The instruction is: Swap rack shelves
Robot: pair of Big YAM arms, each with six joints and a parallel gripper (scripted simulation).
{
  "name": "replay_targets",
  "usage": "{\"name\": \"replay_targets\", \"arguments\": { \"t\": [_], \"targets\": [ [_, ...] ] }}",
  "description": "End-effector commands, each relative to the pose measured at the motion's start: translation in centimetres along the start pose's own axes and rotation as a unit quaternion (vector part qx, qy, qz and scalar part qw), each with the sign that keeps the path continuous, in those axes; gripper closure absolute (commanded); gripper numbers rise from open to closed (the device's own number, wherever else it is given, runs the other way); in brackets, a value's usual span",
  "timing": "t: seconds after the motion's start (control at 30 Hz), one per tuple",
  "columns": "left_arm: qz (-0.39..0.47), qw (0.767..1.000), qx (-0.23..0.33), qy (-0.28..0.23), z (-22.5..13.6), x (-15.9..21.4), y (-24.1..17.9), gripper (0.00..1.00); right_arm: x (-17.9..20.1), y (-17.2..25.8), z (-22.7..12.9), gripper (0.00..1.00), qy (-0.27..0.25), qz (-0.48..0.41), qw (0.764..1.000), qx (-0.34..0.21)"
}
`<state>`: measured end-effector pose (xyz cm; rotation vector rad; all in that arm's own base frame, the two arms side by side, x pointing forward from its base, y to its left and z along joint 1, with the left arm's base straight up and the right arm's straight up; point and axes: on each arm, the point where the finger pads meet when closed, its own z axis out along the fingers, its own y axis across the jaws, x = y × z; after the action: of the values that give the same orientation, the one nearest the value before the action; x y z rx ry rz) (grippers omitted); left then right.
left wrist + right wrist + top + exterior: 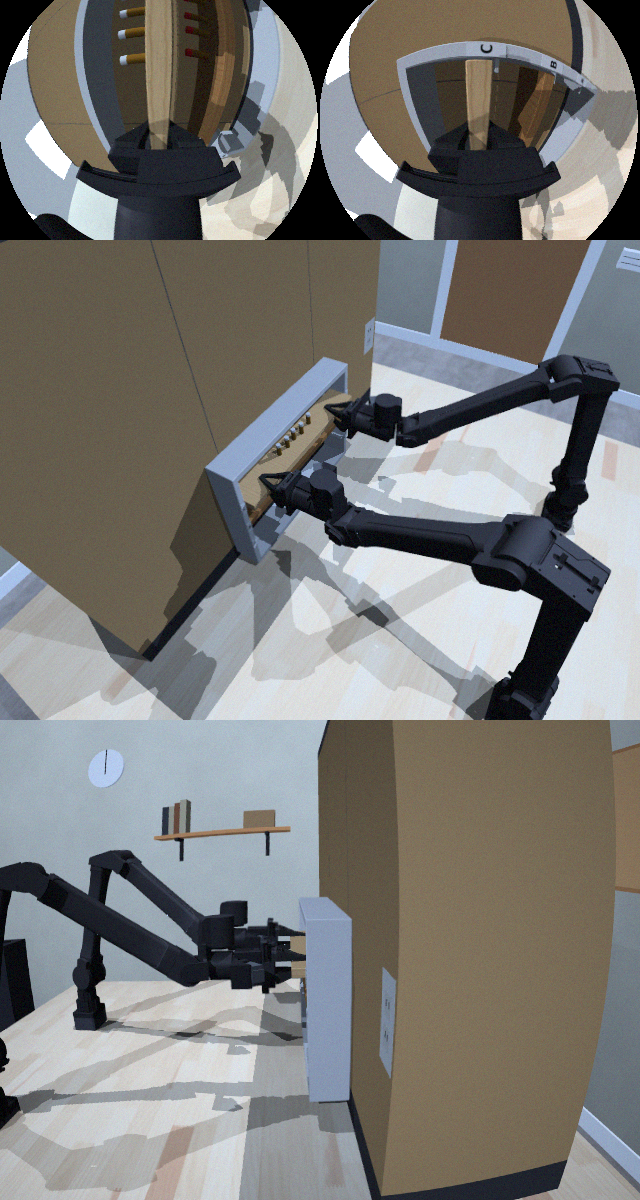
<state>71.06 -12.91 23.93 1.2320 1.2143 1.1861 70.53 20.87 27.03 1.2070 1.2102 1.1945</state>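
Left arm (423, 537) (162, 893) and right arm (480, 399) (113, 922) both reach out same way, side by side, well apart. Elbows bent, up high. Lower parts slope down to wrists. Both wrists about level. Left gripper (264, 483) (297, 939) (159, 126) and right gripper (330, 415) (298, 964) (478, 121) point straight ahead. Fingers one above other, pinched tight, small gap between. Both grippers at about same height.
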Motion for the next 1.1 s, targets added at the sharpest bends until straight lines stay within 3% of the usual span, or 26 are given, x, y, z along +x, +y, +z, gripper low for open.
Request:
{"name": "replay_targets", "arguments": {
  "t": [0.0, 0.8, 0.97, 1.07],
  "targets": [
    [0.001, 0.999, -0.05, 0.001, 3.2, 0.2, 5.7, 0.88, 0.6, 4.8, 3.2, 0.88, 0.0, 0.016, 0.999, -0.043],
    [0.002, 0.999, -0.05, 0.001, 5.1, 0.2, 5.3, 0.88, 0.6, 4.3, 5.1, 0.88, 0.0, 0.017, 0.999, -0.042],
    [-0.001, 1.0, -0.02, -0.001, 3.2, -0.1, 1.6, 0.88, 0.3, 1.7, 3.2, 0.88, 0.001, 0.008, 1.0, -0.02],
    [-0.001, 1.0, -0.02, -0.001, 3.2, -0.1, 1.6, 0.54, 0.3, 1.7, 3.2, 0.54, 0.001, 0.008, 1.0, -0.02]
  ]
}}
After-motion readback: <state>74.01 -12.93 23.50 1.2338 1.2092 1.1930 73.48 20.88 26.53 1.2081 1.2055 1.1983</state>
